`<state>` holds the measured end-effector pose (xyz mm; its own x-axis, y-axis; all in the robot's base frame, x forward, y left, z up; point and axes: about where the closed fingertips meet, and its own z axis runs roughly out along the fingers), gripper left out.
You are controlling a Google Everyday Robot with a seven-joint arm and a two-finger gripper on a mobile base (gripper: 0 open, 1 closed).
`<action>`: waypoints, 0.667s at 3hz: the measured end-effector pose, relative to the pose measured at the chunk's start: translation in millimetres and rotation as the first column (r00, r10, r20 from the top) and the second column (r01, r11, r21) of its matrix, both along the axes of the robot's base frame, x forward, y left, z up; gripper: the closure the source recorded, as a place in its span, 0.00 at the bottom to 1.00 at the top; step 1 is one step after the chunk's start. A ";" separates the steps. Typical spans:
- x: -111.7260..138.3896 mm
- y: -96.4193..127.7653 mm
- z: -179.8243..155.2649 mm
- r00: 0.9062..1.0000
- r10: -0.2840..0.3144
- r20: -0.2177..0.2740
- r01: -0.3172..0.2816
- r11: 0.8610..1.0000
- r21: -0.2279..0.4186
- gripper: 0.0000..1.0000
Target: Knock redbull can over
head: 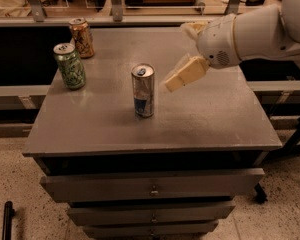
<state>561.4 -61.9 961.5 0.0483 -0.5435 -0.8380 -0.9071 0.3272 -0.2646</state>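
Note:
The redbull can [143, 90], slim and silver with blue panels, stands upright near the middle of the grey table top [205, 119]. My gripper [171, 84], cream coloured, reaches in from the right on the white arm [250, 31] and hangs just right of the can's upper half, a small gap away. It holds nothing.
A wider green patterned can [69, 66] stands at the table's left side, and an orange-brown can [82, 37] stands behind it at the back left corner. The table has drawers [152, 186] below its front edge. A shelf rail runs behind the table.

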 end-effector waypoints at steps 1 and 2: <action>7.6 10.7 -19.0 1.000 0.003 -0.014 -0.002 0.998 0.061 0.00; 9.0 22.7 -29.4 1.000 0.027 -0.015 -0.026 0.997 0.075 0.00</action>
<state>570.4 -39.2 932.1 0.0485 -0.4781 -0.8770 -0.9195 0.3216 -0.2261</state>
